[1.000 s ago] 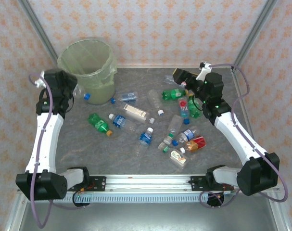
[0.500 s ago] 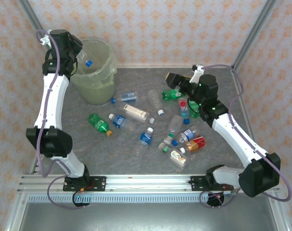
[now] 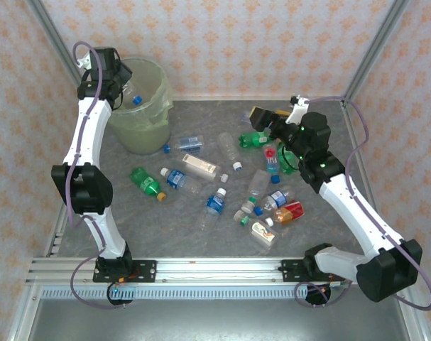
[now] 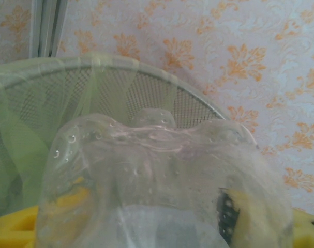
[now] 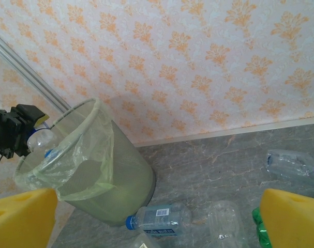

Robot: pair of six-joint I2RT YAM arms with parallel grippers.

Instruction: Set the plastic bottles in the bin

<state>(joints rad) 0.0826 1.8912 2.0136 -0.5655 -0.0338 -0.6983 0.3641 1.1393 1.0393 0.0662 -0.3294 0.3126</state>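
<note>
- Looking at your left gripper (image 3: 124, 84), you see its jaws holding a clear bottle (image 4: 162, 175) with a blue cap, up over the mouth of the bin (image 3: 140, 131), close to the rim.
- Your right gripper (image 3: 256, 117) hovers with its jaws wide, above a green bottle (image 3: 256, 138) at the far right of the table (image 3: 165, 227).
- The other bottles (image 3: 215, 202) lie scattered on the table right of the bin. One blue-capped bottle (image 3: 189, 143) lies just beside its foot.
</note>
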